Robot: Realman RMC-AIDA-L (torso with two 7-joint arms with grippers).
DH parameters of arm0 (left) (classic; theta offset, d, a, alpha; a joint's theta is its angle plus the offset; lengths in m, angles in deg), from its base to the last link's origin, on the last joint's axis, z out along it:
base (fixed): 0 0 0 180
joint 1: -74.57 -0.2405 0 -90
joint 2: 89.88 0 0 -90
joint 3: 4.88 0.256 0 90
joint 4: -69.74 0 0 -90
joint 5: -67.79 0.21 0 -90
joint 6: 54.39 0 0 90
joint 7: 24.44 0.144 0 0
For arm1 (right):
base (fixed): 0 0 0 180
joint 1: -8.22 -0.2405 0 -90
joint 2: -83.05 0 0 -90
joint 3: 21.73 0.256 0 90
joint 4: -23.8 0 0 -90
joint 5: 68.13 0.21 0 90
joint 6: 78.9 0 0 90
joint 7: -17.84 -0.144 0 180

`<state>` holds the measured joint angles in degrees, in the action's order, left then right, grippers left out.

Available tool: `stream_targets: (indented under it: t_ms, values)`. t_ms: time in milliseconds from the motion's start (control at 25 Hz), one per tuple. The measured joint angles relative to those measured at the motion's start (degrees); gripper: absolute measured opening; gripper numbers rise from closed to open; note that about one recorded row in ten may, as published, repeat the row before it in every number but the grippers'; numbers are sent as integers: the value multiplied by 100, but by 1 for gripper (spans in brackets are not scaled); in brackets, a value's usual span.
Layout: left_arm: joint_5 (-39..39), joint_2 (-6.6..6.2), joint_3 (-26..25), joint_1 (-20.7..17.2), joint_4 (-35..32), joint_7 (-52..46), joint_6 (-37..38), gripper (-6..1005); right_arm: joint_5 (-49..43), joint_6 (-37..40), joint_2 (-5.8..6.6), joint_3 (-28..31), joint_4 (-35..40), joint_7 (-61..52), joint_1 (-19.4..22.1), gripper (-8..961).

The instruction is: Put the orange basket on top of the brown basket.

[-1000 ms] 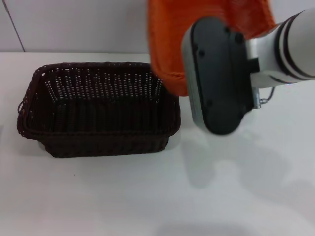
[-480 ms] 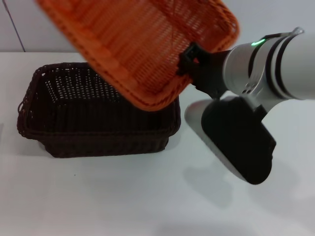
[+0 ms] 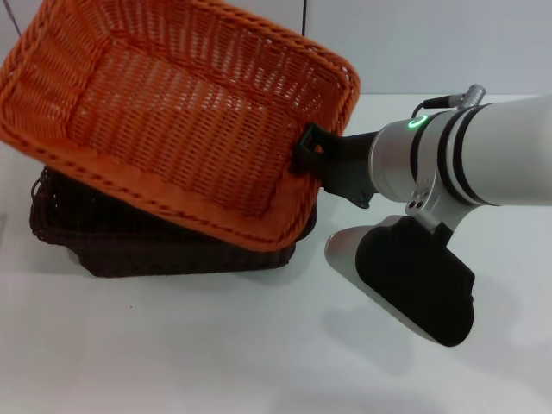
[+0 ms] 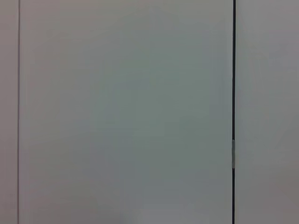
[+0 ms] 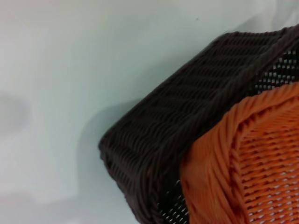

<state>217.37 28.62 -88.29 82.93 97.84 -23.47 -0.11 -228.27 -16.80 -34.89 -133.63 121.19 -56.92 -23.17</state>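
Right hand [image 3: 307,152] clenched on the orange basket [image 3: 181,116] rim, holding it tilted over the brown basket [image 3: 164,250] for nesting. Left hand unseen; state unknown.

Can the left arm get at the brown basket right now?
Probably not. The orange basket, held tilted by the right gripper at its rim, covers most of the brown basket. The left arm is out of view, its camera showing only wall.

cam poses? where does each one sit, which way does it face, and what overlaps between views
Head: up on the robot, looking down at the table; shows the right arm, its end effector clamped on the tilted orange basket above the brown basket.
Left wrist: faces a blank wall panel; no body visible.
Right wrist: looks at both baskets' corners; no fingers visible.
Shared: head and right wrist see both baskets.
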Motion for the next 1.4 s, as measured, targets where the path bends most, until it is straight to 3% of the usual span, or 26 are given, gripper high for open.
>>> stream_targets:
  t_ms: [280, 480, 680, 760, 960, 1120, 1280, 1400]
  values:
    - [1, -3, 3, 27, 2, 0, -41, 802, 53, -267, 57, -37, -354, -392, -178, 161]
    - [1, -3, 6, 39, 2, 0, -44, 802, 60, -329, 149, -237, -381, -737, -188, 184]
    - [1, -9, 0, 77, 1, 0, -57, 802, 59, -327, 157, -265, -283, -863, -106, 208]
    - [1, -16, 0, 142, -18, 17, -134, 802, 43, -369, 154, -230, -139, -914, 18, 280]
    - [1, -30, -6, 212, -76, 35, -195, 802, 22, -340, 60, -119, 554, -1054, 597, 467]
    - [1, -30, -6, 212, -76, 35, -195, 802, -118, -559, -103, 1, 1085, -1315, 1308, 644]
    - [18, -48, -160, 426, -400, 53, -209, 802, -503, -1327, -159, -20, 1371, -2339, 1995, 672]
    - [10, -43, -263, 462, -461, 53, -143, 802, -692, -2643, -177, 335, 1148, -3947, 2384, 672]
